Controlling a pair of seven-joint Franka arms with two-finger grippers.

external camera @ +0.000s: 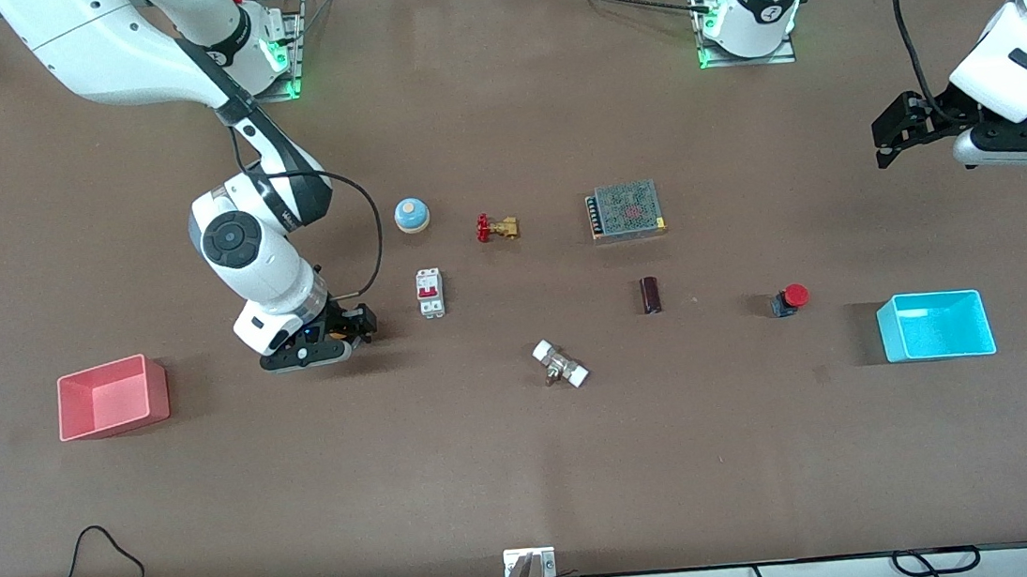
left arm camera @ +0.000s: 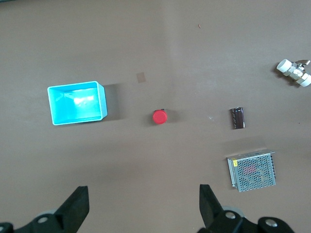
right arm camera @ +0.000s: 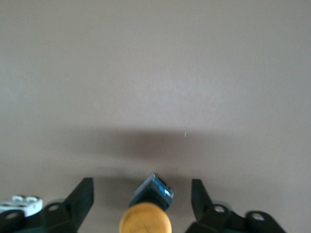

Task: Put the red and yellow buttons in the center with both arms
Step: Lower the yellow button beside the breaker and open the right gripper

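Nearest the front camera lies a small white-capped fitting (external camera: 560,364) on the matte brown worktop (external camera: 531,475), which is plain apart from a pale square patch; cables trail along its near edge. Toward the right arm's end stands a pink tray (external camera: 112,396), toward the left arm's end a cyan tray (external camera: 935,325). Just beside the cyan tray, toward the middle, the red button (external camera: 790,299) stands upright, a round red cap on a short black body. The yellow button (right arm camera: 146,219) has an orange-yellow domed cap on a black body with a bluish end; it sits between the spread fingers of the right end effector (external camera: 340,329), which is low over the worktop beside a white breaker (external camera: 430,292) and not closed on it. The left end effector (external camera: 894,131) hangs high over the worktop near its arm's end, fingers wide apart and holding nothing.
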